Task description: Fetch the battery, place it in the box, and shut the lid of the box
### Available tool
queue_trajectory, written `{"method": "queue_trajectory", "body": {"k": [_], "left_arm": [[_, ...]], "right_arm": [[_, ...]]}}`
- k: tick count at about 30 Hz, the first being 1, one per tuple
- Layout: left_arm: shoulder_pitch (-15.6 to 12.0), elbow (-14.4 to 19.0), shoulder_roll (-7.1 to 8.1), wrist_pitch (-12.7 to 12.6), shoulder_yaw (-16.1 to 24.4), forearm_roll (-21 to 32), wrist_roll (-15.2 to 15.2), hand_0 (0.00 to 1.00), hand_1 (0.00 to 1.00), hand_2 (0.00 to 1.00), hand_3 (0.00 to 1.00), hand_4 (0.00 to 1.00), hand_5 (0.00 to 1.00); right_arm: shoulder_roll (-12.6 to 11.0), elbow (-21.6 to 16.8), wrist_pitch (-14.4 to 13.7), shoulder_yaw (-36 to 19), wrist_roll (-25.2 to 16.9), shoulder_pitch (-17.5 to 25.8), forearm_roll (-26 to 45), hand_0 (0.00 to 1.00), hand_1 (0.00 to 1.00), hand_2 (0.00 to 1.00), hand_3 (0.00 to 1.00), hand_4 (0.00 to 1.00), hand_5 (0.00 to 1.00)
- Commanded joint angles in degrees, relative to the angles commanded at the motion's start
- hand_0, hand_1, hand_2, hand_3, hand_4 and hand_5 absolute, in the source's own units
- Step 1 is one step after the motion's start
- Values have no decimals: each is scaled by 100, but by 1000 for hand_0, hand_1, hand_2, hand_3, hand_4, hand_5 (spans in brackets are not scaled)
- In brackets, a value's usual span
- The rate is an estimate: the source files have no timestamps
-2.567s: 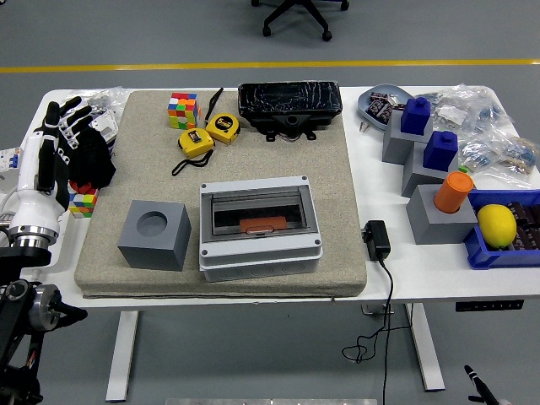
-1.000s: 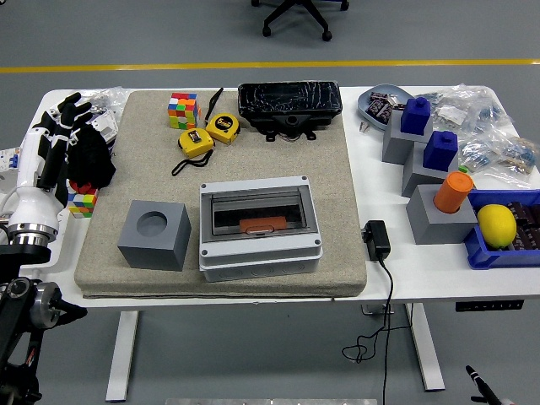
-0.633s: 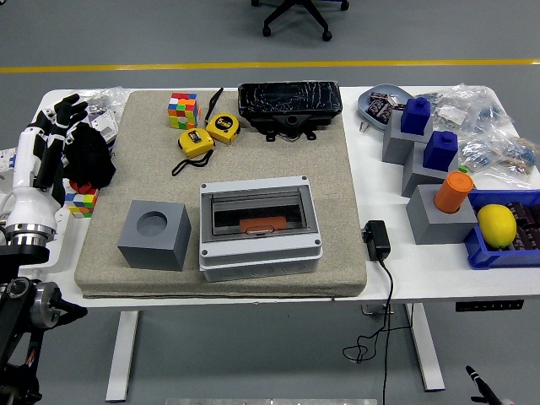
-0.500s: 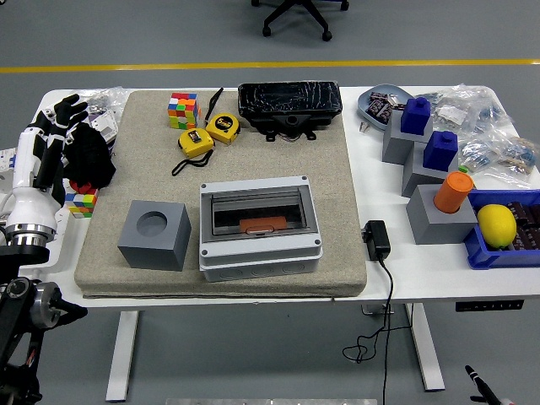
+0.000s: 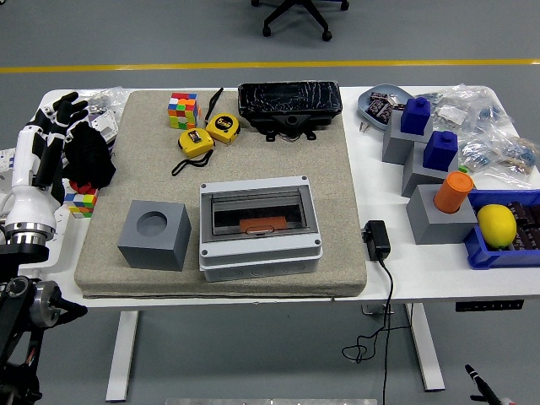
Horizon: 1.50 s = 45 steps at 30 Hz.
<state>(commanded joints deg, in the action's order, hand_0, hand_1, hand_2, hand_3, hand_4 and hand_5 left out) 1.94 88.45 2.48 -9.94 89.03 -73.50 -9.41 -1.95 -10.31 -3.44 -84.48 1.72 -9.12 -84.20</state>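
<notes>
- The left hand (image 5: pixel 52 135), white-backed with black fingers, is raised over the far left edge of the white table (image 5: pixel 384 268); its fingers are loosely spread and hold nothing.
- Just right of that hand lies a crumpled black cloth (image 5: pixel 90 159), with a small multicoloured puzzle cube (image 5: pixel 81 201) at the cloth's near side.
- The grey plastic box with a clear hinged lid (image 5: pixel 260 227) sits near the front middle of the beige fabric mat (image 5: pixel 333 177), and the lid lies down over it.
- An orange flat battery (image 5: pixel 262 225) shows through the lid, inside the box.
- A grey cube block with a round hole in its top (image 5: pixel 153 234) stands just left of the box.
- Farther back on the mat lie two yellow tape measures (image 5: pixel 208 133), a larger multicoloured cube (image 5: pixel 182 110) and a black wrapped case (image 5: pixel 289 103).
</notes>
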Motion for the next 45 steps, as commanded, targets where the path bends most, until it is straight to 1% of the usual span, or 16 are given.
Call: {"method": "queue_trajectory", "body": {"k": [16, 24, 35, 45], "left_arm": [[8, 6, 0, -2, 8, -6, -7, 729, 751, 714, 731, 998, 754], [-90, 9, -14, -19, 36, 4, 11, 728, 750, 714, 730, 998, 756], [-72, 44, -40, -120, 79, 4, 6, 724, 742, 706, 725, 998, 757], [-134, -12, -47, -108, 61, -8, -41, 722, 742, 706, 725, 998, 748]], "right_arm": [[-1, 0, 8, -1, 9, -1, -25, 926, 788, 739, 783, 998, 998], [30, 0, 14, -28, 6, 76, -72, 927, 787, 739, 782, 998, 998], [80, 0, 11, -64, 1, 64, -78, 926, 787, 739, 782, 998, 998], [100, 0, 8, -155, -2, 143, -159, 927, 787, 739, 783, 998, 998]]}}
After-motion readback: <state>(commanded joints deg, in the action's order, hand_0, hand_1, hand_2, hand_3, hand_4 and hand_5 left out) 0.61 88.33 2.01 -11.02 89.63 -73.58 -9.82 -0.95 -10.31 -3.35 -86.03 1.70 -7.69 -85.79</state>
